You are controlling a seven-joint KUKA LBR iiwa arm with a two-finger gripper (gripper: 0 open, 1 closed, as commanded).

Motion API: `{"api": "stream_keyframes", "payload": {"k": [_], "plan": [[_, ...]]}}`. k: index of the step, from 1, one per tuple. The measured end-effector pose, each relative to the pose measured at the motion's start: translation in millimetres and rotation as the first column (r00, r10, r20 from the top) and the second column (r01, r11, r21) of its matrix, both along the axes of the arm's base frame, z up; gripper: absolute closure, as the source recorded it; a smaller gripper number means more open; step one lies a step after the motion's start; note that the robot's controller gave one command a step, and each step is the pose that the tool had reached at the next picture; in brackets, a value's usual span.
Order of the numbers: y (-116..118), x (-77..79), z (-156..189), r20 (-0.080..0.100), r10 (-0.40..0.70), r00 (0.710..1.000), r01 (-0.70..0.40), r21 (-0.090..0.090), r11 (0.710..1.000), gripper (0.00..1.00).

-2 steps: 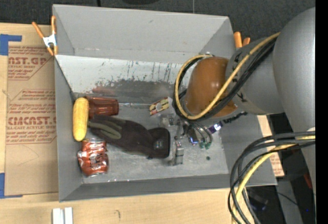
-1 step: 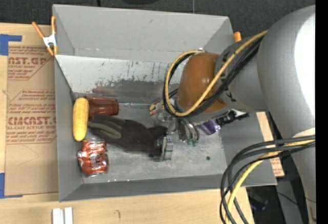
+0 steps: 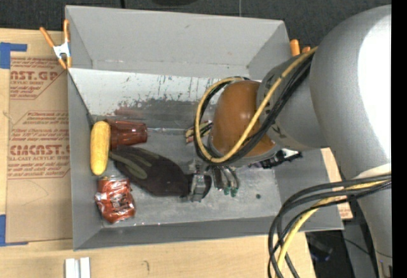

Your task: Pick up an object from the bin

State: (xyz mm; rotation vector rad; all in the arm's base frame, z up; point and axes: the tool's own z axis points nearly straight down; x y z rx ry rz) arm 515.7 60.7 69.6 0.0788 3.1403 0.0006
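My gripper point(image 3: 200, 186) is low in the bin, near the middle of the floor, under the orange wrist cover. It stands at the right end of a dark purple eggplant that lies slantwise across the floor, and it seems to touch that end. A dark red cup point(image 3: 127, 133) lies on its side just above the dark thing's left end.
A yellow corn-cob-shaped thing point(image 3: 99, 146) lies upright along the left wall. A crumpled red packet point(image 3: 115, 199) sits in the front left corner. The arm and its cables cover the bin's right half.
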Motion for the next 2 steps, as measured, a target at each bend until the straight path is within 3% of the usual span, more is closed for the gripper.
{"api": "stream_keyframes", "payload": {"k": [1, 2], "plan": [[0.0, 0.0, 0.0, 0.0, 0.0, 1.0, 0.0, 0.0, 1.0, 1.0], [-5.5, 16.4, 118.8, -0.001, 0.016, 1.0, -0.016, 0.0, 1.0, 1.0]]}}
